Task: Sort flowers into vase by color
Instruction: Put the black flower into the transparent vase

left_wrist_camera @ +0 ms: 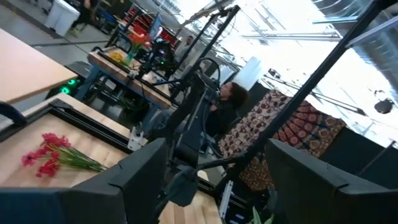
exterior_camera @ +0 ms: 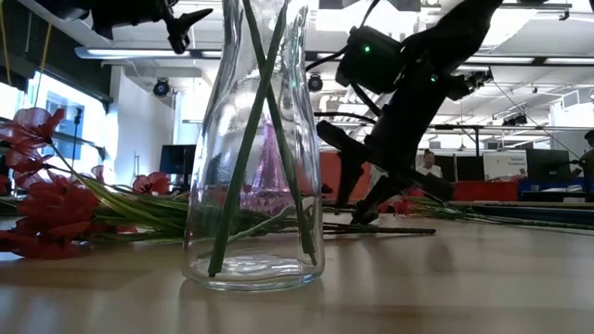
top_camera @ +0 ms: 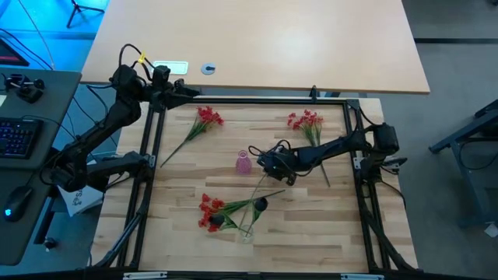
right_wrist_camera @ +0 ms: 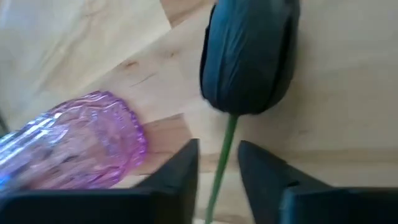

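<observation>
I see a dark bloom (right_wrist_camera: 250,57) lying on the surface just beside the pink vase (right_wrist_camera: 78,144) — its stalk runs between my right gripper's (right_wrist_camera: 217,163) narrow fingers, touch unclear. The clear vase (exterior_camera: 254,148) near the front holds two stems. Red bunches (top_camera: 207,118) lie scattered about. My left gripper (left_wrist_camera: 211,171) waits raised at the back-left corner — fingers apart.

We see a light wooden desk (top_camera: 179,225) inside a black frame. On it lie two red flower bunches near the far edge, one left (top_camera: 207,118) and one right (top_camera: 305,120). A pink vase (top_camera: 243,163) stands near the middle. Near the front stands a clear glass vase (top_camera: 247,231) with a third red bunch (top_camera: 208,211) beside it.
</observation>
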Robot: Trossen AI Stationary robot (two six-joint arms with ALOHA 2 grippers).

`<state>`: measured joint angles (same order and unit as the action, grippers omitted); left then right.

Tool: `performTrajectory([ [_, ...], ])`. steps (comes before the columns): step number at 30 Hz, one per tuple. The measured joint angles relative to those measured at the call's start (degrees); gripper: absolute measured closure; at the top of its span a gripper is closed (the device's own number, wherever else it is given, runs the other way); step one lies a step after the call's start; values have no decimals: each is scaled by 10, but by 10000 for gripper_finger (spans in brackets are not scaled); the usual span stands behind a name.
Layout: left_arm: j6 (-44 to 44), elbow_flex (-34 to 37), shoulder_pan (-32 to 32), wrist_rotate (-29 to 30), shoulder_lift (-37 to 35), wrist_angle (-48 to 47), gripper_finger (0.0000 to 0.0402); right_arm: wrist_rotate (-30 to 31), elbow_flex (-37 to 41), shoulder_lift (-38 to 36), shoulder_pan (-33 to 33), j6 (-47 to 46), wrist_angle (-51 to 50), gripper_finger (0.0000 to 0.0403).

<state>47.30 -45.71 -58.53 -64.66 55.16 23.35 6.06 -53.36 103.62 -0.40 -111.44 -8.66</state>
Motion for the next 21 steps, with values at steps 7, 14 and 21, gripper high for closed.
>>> performTrajectory([
  [7, -17, 0, -21, -4, 0, 0, 142, 53, -25, -81, -3, 146, -111, 390],
  [14, -48, 0, -30, 0, 0, 0, 142, 174, -26, -253, 7, 440, -90, 399],
  [21, 14, 0, 6, 7, 0, 1, 142, 281, -26, -421, 60, 750, -41, 401],
])
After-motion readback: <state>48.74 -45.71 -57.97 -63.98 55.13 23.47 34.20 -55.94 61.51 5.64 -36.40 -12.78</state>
